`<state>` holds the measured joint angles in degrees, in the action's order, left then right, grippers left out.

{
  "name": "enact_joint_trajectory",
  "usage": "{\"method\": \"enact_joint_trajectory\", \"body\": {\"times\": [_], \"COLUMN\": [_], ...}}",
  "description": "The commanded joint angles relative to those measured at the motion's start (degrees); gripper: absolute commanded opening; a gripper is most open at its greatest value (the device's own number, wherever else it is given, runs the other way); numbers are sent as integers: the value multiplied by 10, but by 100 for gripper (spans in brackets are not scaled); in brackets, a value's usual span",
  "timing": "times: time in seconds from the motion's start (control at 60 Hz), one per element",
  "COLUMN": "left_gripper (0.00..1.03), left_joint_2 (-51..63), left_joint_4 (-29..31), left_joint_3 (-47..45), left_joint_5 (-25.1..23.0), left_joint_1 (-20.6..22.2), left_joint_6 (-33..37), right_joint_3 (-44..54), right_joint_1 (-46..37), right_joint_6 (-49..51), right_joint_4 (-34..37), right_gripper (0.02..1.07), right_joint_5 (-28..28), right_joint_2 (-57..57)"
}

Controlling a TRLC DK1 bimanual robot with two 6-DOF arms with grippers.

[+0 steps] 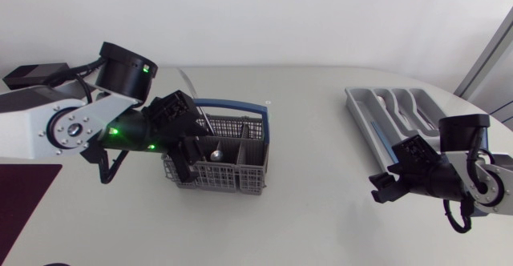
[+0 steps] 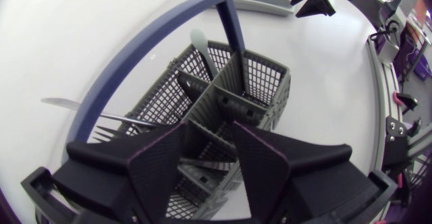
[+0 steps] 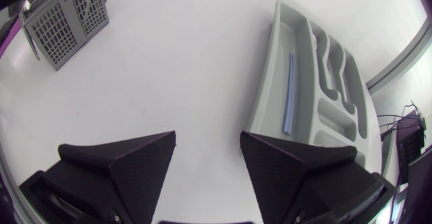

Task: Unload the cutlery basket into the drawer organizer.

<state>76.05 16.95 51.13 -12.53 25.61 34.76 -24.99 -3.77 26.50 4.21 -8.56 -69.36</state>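
Here, pale table under grey basket and organizer.

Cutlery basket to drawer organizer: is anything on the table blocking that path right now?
Nothing visible does. Bare table lies between the cutlery basket and the drawer organizer; the right gripper sits open beside the organizer, off that line.

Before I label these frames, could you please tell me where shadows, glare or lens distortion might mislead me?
Head view: soft shadow beneath the cutlery basket, green lights glowing on the left arm. Left wrist view: the table edge bends. Right wrist view: the drawer organizer has straight walls that look curved.
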Motion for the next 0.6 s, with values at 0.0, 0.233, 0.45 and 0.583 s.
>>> {"method": "enact_joint_trajectory", "body": {"times": [0.0, 0.233, 0.45, 0.583], "left_gripper": [50, 50, 50, 50], "left_joint_2": [-3, 22, 35, 40], "left_joint_4": [18, 55, 90, 98], "left_joint_3": [26, 58, 67, 61], "left_joint_5": [1, -20, -36, -42], "left_joint_1": [-10, -26, -26, -26], "left_joint_6": [25, 57, 73, 83], "right_joint_3": [14, 14, 16, 9], "right_joint_1": [9, 16, 44, 112], "right_joint_6": [-14, -16, -15, -36], "right_joint_4": [-6, -11, 19, 48], "right_gripper": [72, 72, 78, 78], "right_joint_5": [9, 18, -4, -7], "right_joint_2": [-8, -17, 44, 99]}}
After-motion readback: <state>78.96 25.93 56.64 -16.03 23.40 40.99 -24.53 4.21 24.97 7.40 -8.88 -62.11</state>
